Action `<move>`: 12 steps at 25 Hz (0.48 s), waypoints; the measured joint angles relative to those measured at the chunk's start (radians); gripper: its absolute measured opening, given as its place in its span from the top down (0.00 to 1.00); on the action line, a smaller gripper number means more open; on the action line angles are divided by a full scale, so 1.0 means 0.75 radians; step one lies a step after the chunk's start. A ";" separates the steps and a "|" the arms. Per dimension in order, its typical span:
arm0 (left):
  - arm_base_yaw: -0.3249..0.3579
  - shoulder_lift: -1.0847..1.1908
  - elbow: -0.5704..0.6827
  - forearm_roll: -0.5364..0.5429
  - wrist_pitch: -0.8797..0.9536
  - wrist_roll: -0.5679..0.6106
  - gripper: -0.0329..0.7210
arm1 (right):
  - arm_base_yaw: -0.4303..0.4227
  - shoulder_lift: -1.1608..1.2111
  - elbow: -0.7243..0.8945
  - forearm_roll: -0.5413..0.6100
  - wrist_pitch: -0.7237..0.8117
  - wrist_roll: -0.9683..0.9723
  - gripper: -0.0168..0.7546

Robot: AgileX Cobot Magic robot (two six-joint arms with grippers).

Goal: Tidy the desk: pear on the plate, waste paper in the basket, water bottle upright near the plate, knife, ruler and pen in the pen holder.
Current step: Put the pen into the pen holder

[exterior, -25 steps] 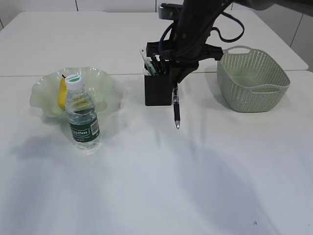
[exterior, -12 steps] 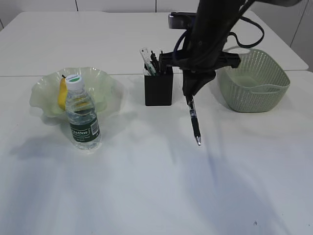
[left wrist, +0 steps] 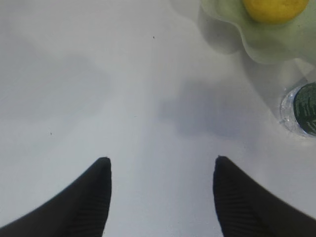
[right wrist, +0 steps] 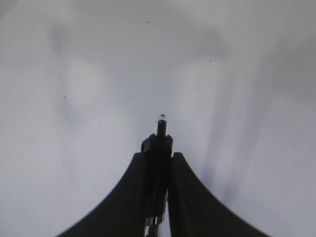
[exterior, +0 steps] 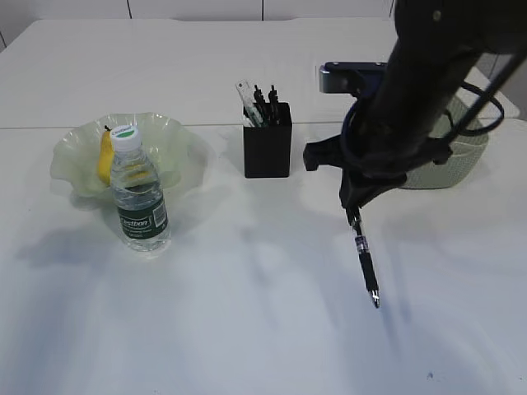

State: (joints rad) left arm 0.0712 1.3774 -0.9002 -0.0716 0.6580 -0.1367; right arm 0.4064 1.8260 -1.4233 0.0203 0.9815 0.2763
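My right gripper [exterior: 354, 212] is shut on a black pen [exterior: 366, 263], which hangs point down above the white table, right of and in front of the black pen holder [exterior: 267, 151]. In the right wrist view the pen [right wrist: 159, 143] sits pinched between the jaws [right wrist: 158, 157]. The holder has a ruler and other items standing in it. A yellow pear [exterior: 104, 156] lies on the pale green wavy plate [exterior: 177, 140]. The water bottle [exterior: 138, 192] stands upright in front of the plate. My left gripper [left wrist: 160, 160] is open and empty over bare table near the plate [left wrist: 256, 42] and the bottle [left wrist: 302, 108].
A green woven basket [exterior: 469, 140] stands at the back right, partly hidden behind my right arm. A seam between two tabletops runs across behind the plate and the holder.
My right arm has carried the pen away from the pen holder, to the right and toward the front of the table. The plate, bottle and holder have not moved.
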 joint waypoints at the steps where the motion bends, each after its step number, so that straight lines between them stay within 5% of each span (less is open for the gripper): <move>1: 0.000 0.000 0.000 0.000 -0.001 0.000 0.35 | 0.000 -0.041 0.070 0.000 -0.057 -0.003 0.90; 12: 0.000 0.000 0.000 0.000 0.003 0.000 0.35 | 0.000 -0.196 0.309 -0.027 -0.529 -0.113 0.90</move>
State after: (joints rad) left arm 0.0712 1.3774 -0.9002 -0.0716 0.6601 -0.1367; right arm 0.4064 1.6790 -1.1917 0.0000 0.5848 0.1917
